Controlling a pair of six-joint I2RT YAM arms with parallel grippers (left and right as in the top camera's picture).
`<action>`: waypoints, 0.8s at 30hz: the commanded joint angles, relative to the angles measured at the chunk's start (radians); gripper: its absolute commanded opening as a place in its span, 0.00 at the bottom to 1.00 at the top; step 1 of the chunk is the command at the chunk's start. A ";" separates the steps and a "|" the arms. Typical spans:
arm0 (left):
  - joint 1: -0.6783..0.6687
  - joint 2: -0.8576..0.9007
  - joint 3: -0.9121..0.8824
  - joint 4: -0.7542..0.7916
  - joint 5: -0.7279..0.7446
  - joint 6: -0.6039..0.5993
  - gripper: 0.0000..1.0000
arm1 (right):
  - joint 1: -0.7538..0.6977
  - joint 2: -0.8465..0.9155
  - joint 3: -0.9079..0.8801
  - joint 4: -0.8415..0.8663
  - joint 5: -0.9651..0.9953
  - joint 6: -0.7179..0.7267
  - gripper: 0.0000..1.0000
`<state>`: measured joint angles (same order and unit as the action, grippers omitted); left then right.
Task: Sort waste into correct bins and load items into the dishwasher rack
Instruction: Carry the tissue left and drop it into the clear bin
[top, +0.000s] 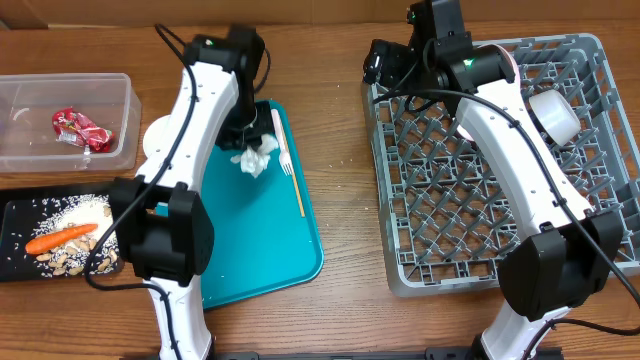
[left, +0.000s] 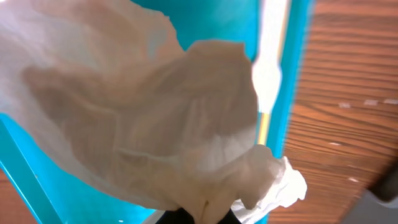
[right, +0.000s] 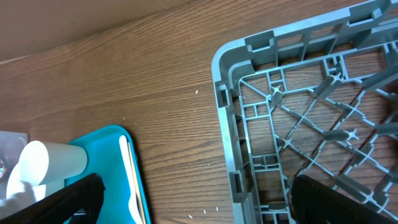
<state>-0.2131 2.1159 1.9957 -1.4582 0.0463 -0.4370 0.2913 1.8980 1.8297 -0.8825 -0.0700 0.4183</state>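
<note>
Left: the clear tub (top: 100, 90) holds the red wrapper (top: 80, 128); the black tray (top: 15, 215) holds the carrot (top: 60, 238). Centre: the left gripper (top: 243, 138), fingers clenched on a crumpled napkin (top: 256, 158), above the teal tray (top: 260, 250), beside the fork (top: 284, 150). Right: the right gripper (right: 198, 199), fingers spread and empty, at a corner of the dishwasher rack (top: 450, 200).

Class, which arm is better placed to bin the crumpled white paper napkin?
Left: the left gripper is shut on the napkin, nearer the clear plastic tub; the right gripper is open by the grey plastic rack.
</note>
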 joint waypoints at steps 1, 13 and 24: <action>0.033 -0.065 0.101 -0.016 0.031 0.053 0.04 | 0.000 -0.018 0.016 0.005 0.009 0.001 1.00; 0.400 -0.068 0.207 0.192 0.002 0.032 0.04 | 0.000 -0.019 0.016 0.005 0.009 0.001 1.00; 0.628 -0.020 0.164 0.433 -0.080 0.068 0.66 | 0.000 -0.018 0.016 0.005 0.009 0.001 1.00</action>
<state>0.3916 2.0724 2.1662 -1.0359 0.0097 -0.3927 0.2913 1.8980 1.8297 -0.8825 -0.0704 0.4187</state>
